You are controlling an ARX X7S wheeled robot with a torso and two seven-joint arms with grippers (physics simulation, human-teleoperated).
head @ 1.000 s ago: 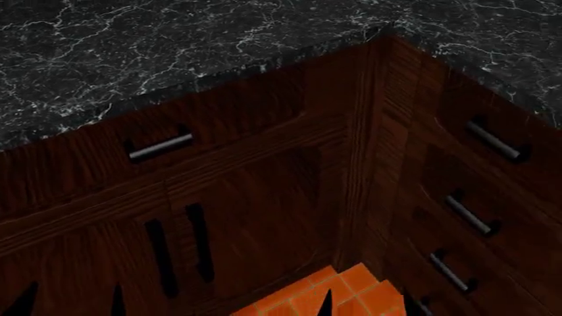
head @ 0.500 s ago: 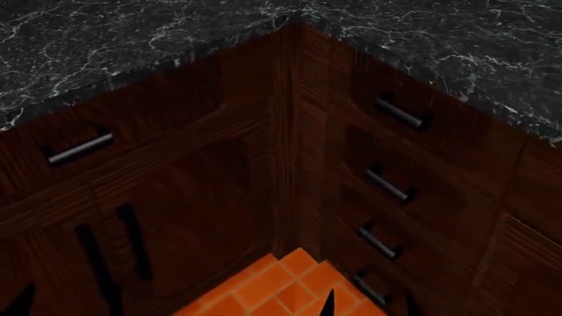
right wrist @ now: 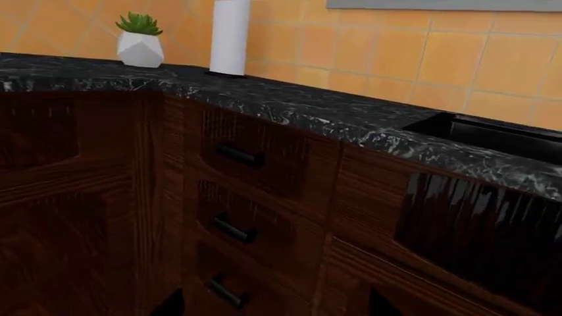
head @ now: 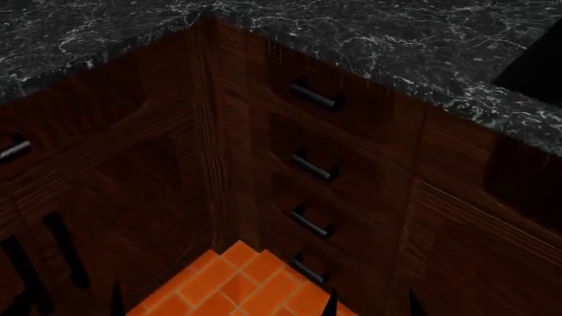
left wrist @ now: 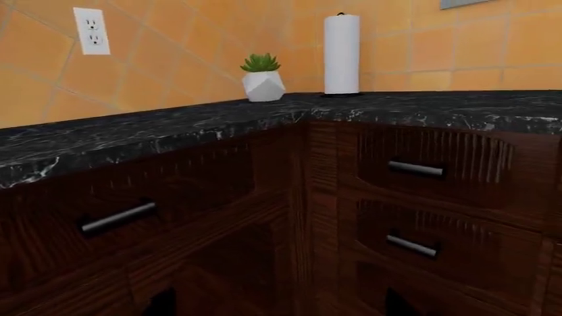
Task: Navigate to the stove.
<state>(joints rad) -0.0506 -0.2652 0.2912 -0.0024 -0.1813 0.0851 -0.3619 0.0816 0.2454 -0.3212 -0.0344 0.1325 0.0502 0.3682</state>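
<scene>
- Stove: not visible in any view.
- Black marble surface (head: 422, 52) meets dark wood cabinets (head: 131, 164) at an inside corner.
- Drawer handles (head: 314, 97) stack right of the corner.
- Paper towel roll (left wrist: 341, 54) stands beside potted plant (left wrist: 262, 78).
- End effectors: fingertips in view; both open.

kitchen: marble countertop (right wrist: 290, 105), wood drawers (right wrist: 255, 158), sink (right wrist: 491, 131), tiled backsplash (right wrist: 369, 52).

stove not visible in any view; nothing tellable about it.
</scene>
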